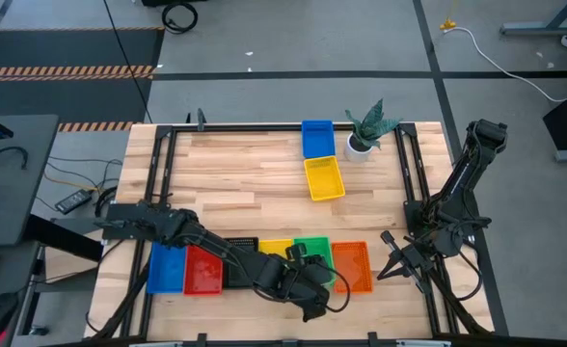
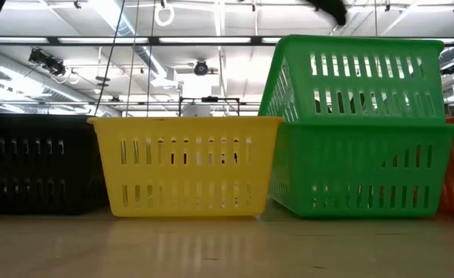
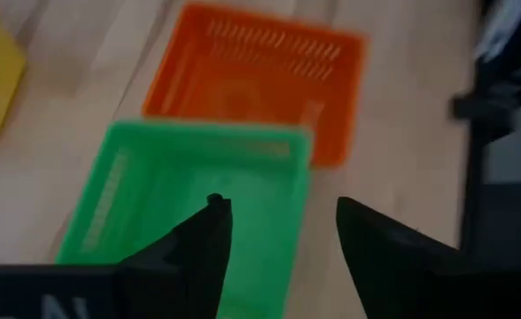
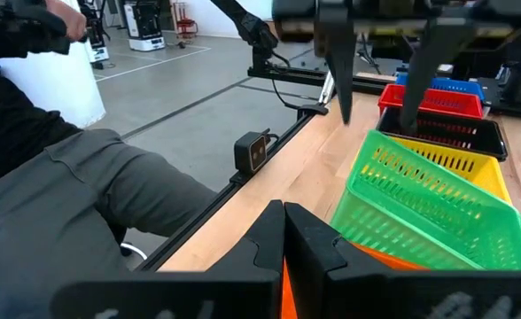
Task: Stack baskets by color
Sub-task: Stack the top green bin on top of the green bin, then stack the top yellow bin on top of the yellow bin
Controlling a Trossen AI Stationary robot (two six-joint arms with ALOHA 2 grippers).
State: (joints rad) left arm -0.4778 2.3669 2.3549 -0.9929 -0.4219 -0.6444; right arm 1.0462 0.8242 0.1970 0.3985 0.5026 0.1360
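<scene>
A row of baskets stands along the near edge: blue (image 1: 165,268), red (image 1: 203,270), black (image 1: 241,258), yellow (image 1: 276,250), green (image 1: 312,253) and orange (image 1: 352,266). In the low view one green basket (image 2: 354,77) sits tilted in another green basket (image 2: 362,166). My left gripper (image 3: 278,213) hovers open just above the top green basket (image 3: 190,190), touching nothing. My right gripper (image 4: 284,217) waits shut at the table's right near side (image 1: 391,266). A second blue basket (image 1: 317,137) and a second yellow basket (image 1: 324,178) lie farther back.
A green plant in a white pot (image 1: 365,133) stands at the far edge beside the far blue basket. A black frame (image 1: 264,128) runs around the table. The middle of the wooden top (image 1: 226,193) is bare. A person sits by the table's near edge.
</scene>
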